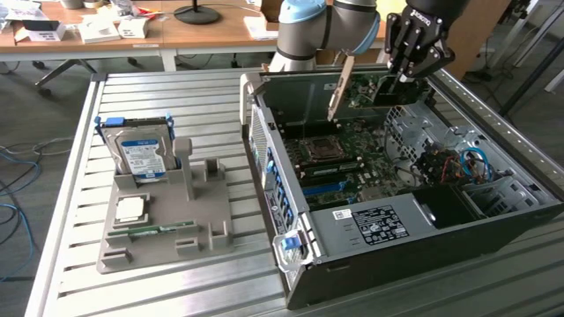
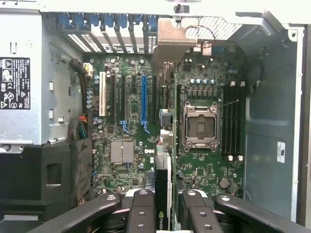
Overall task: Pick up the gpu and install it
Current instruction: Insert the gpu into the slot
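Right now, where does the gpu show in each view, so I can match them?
Exterior view: gpu upright above the case's far end, towards the exterior view's right.
Wrist view: gpu edge-on in front of the motherboard, beside the CPU socket.
Shared landmark: the CPU socket.

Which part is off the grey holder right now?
The gpu: clamped in the gripper over the open case. Hard drive, CPU and memory stick sit in the holder.

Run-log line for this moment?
tool: shut on gpu | gpu: held edge-down above open computer case | install: not yet seated
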Action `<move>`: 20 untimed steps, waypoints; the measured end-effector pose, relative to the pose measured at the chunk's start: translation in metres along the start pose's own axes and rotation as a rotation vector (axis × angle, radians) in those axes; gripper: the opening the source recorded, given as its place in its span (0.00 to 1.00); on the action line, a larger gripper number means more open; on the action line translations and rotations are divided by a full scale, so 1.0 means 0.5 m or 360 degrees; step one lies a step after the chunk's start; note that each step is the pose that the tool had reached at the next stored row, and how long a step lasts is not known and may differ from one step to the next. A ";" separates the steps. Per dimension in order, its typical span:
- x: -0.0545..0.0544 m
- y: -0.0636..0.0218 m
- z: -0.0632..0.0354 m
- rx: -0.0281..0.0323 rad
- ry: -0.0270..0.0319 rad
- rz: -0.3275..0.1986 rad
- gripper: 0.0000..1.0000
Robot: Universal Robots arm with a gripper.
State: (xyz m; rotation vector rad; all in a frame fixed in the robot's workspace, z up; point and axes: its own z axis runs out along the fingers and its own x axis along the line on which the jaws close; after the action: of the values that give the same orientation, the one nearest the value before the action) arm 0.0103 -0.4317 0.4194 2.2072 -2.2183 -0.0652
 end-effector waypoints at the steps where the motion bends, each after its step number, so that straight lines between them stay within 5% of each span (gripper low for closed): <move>1: 0.000 0.002 0.000 0.00041 -0.00011 -0.0003 0.26; 4: 0.000 0.006 0.000 0.00141 -0.00025 -0.0012 0.26; 20: 0.001 0.011 0.026 0.00144 -0.00024 -0.0018 0.26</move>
State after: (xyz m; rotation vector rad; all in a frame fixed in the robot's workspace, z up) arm 0.0042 -0.4317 0.4068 2.2249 -2.2117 -0.0570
